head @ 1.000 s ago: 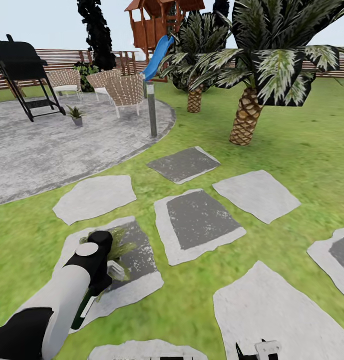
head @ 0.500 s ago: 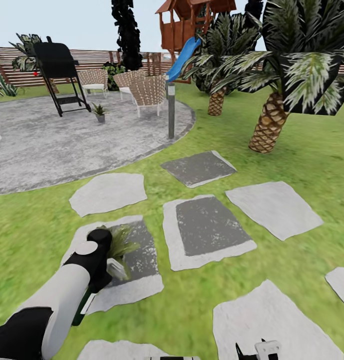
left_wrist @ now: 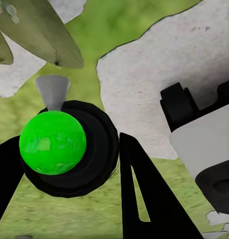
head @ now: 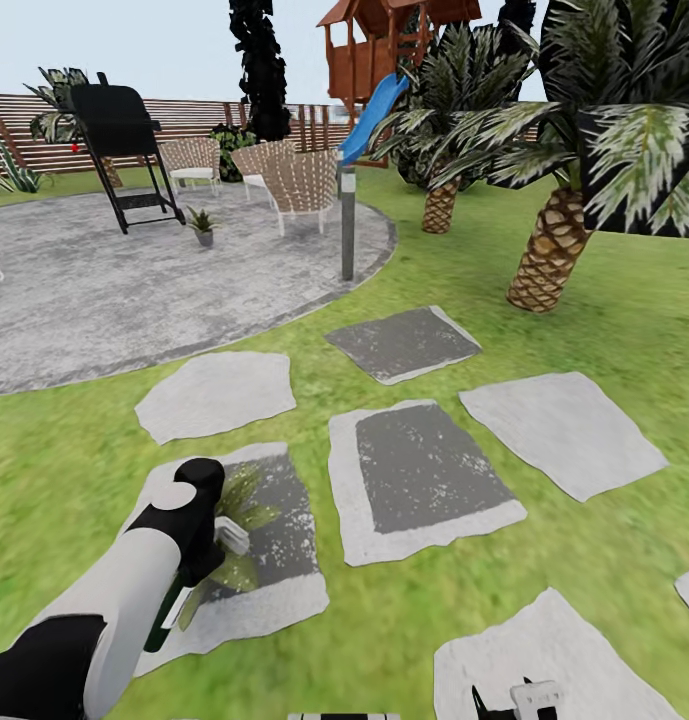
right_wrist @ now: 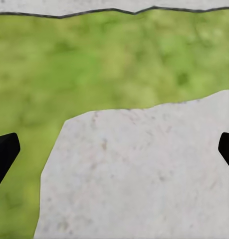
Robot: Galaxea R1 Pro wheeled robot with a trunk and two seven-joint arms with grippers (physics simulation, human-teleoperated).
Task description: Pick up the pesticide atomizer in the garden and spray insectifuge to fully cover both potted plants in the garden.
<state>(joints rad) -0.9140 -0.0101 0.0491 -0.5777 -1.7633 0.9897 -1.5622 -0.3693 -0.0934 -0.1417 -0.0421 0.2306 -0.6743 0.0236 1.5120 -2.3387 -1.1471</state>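
Evidently grips the pesticide atomizer (left_wrist: 97, 149) in the left tool (left_wrist: 69, 144), with black fingers (left_wrist: 139, 199) closed on either side of its round dark body. Points the grey nozzle (left_wrist: 52, 89) outward at a broad green leaf (left_wrist: 44, 35) just beyond it. Places that tool, in the head view, right over the near potted plant (head: 246, 500), which sits on a grey stepping slab (head: 284, 570) in the lawn (head: 44, 470).

Carries nothing in the right tool (right_wrist: 114, 154): fingertips (right_wrist: 4, 149) spread wide apart, low above another pale slab and grass.

Counts the pick-up as done, then, and reads the present step as spraying the first plant. Cannot tell from these views how much of its foliage is covered. Leaves a second plant to do. Shows one small potted plant (head: 202, 226) far off on the round paved patio (head: 84, 300), near the wicker chairs (head: 302, 185) and black grill (head: 114, 120), though too small to say whether it is the matching one. Implies a drive across the lawn if so, with the bottle held on the way.
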